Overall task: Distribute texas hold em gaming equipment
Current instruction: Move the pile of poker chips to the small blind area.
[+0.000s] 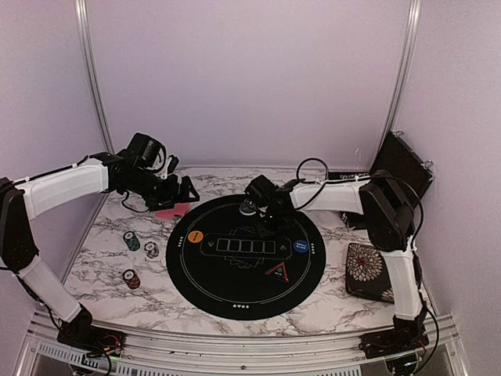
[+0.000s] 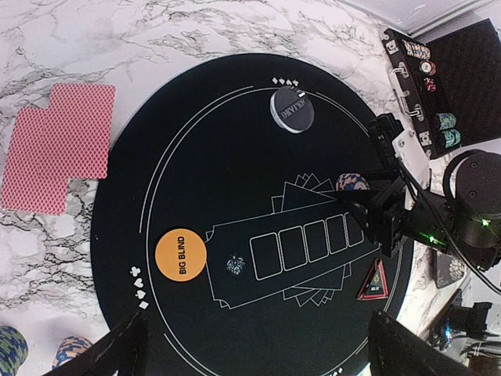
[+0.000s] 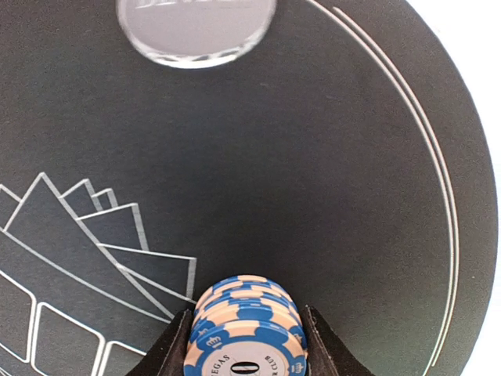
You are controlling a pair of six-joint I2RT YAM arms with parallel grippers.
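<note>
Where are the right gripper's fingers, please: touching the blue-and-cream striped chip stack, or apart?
Touching: right wrist view shows both fingers pressed against the chip stack.

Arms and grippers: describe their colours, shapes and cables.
Both the left arm and right arm have white links with black joint housings. Black cables loop off the right arm. The left gripper and right gripper are black, with two flat fingers.

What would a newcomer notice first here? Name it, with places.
The big round black mat fills the middle of the marble table. Over its far part the right claw grips a blue-and-peach chip stack. Off the mat's far-left edge lie pink-red cards, and an orange button sits on the mat's left side.
</note>
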